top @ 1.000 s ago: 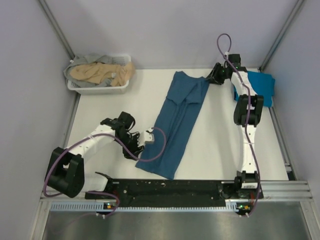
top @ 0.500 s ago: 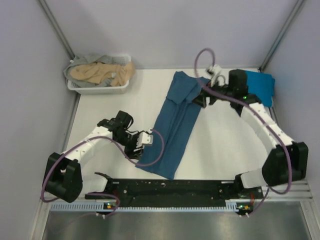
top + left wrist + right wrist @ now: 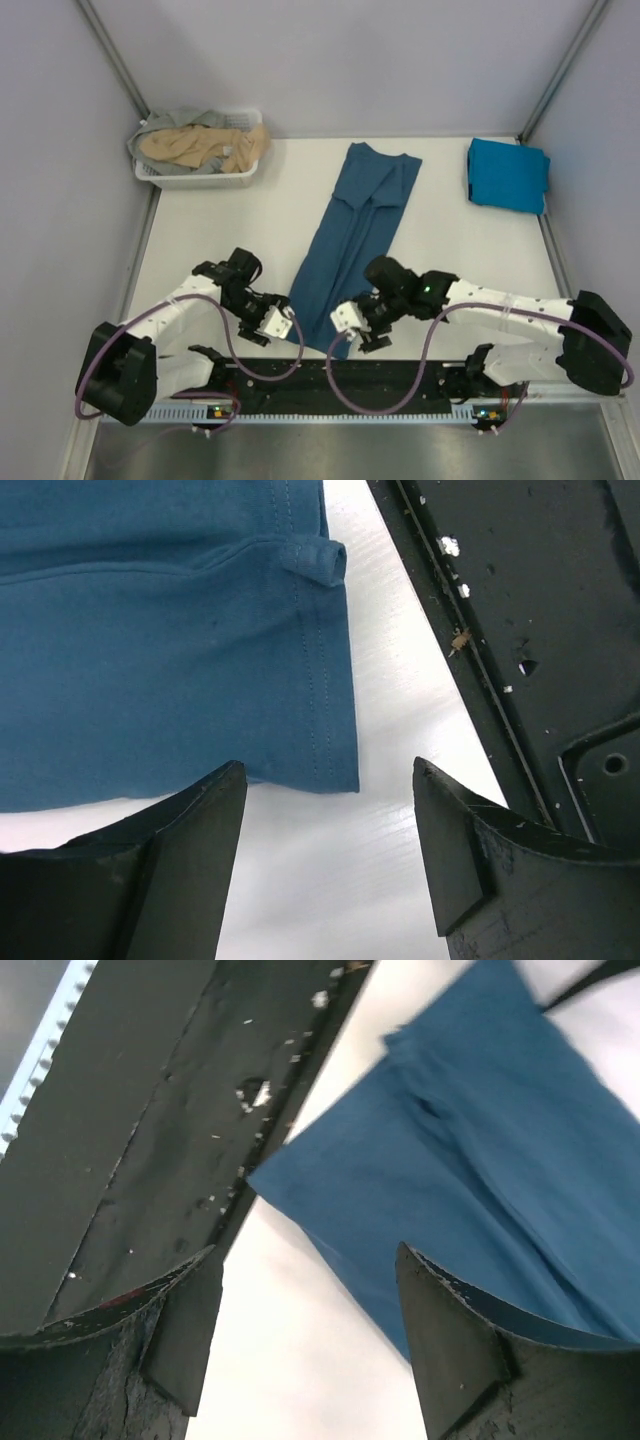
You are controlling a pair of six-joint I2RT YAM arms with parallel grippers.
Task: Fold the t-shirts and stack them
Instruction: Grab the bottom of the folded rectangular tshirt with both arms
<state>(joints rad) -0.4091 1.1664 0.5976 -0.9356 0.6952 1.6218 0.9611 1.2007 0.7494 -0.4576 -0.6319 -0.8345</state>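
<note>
Pair: teal shirt [image 3: 352,238], cyan shirt [image 3: 508,175].

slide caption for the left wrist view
Open left gripper above the hem corner of the dark teal t-shirt

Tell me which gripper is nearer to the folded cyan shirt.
Right. The right gripper sits at the near right corner of the teal shirt, with the cyan shirt far back to its right. The left gripper sits at the near left corner, farther away.
</note>
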